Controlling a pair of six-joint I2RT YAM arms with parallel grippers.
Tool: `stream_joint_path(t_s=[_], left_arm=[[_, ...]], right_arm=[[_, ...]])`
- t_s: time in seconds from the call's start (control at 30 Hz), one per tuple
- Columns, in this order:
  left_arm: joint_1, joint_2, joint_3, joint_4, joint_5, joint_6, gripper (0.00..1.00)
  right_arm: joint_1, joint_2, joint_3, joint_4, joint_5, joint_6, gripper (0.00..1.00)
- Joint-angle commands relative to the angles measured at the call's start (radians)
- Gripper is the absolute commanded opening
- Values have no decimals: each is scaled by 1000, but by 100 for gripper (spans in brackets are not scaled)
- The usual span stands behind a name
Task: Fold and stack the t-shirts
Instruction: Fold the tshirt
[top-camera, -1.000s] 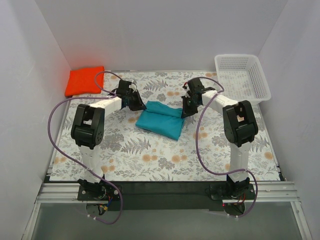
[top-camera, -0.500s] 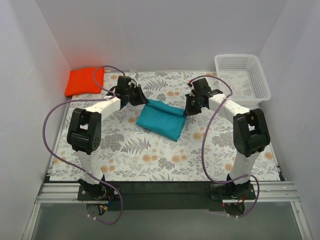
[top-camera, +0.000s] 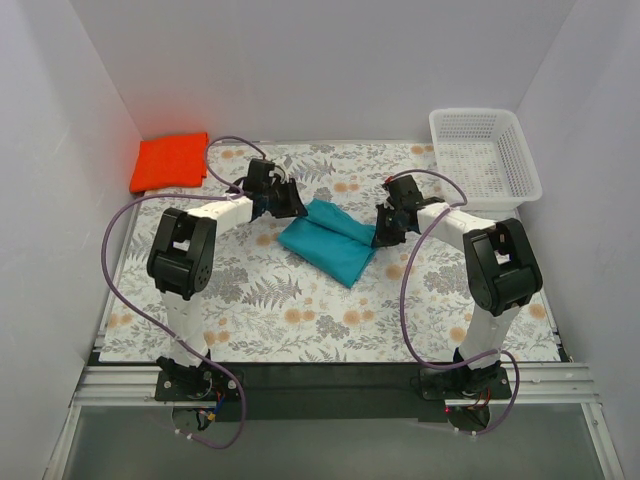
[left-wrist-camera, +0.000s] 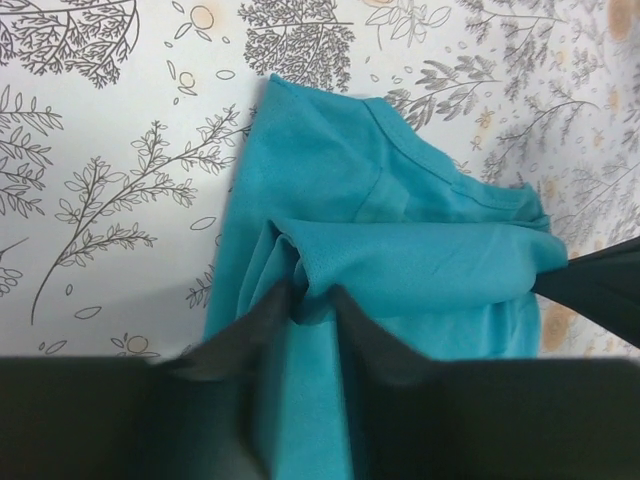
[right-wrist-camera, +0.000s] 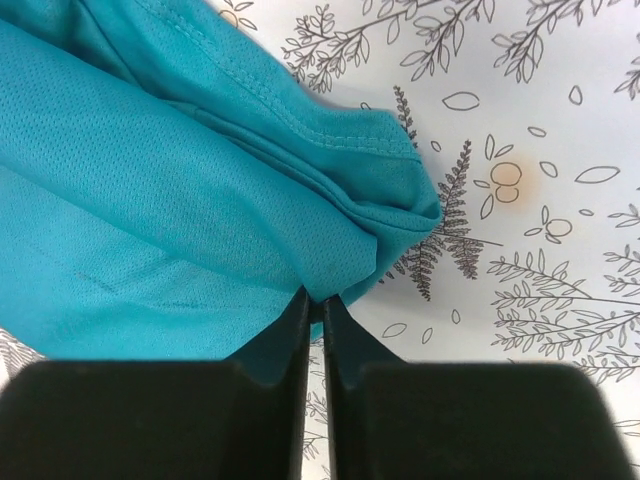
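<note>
Our teal shirt (top-camera: 328, 243) lies folded mid-bench (top-camera: 250, 300), between the two arms. Our left hand (left-wrist-camera: 308, 303) has its fingers parted around a raised fold at one end, and our right hand (right-wrist-camera: 314, 305) is pressed together on the hemmed edge opposite. The cloth looks light and limp, so we judge doubled edges the safest hold.

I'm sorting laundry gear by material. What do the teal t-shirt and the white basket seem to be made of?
The teal t-shirt: probably a synthetic sports knit, matte; the right wrist view shows fine mesh pinholes and a stitched hem. The white basket: likely rigid moulded plastic, judging by its perforated lattice walls and even rim.
</note>
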Motion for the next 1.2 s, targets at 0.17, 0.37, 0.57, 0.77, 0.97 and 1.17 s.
stream_joint_path(t_s=[0.17,0.37,0.57,0.77,0.97,1.17], left_arm=[[-13,-88,26,32,-36,14,78],[-61,-232,-25,2,-134,49,88],[-98,-319,-150,-25,-204,1,76],[-99,-303,-220,-38,-229,-139,68],[-112,-301,-299,-40,-183,-245,68],[-167,-336,-391,-51,-136,-335,68]], right_arm=[[-7,-113,-11,44,-33,-22,48],[-79,-178,-24,53,-137,-54,49],[-189,-175,-109,156,-293,-53,35],[-220,-66,-118,250,-436,-36,18],[-220,38,-121,302,-473,7,8],[-220,138,-78,372,-513,16,6]])
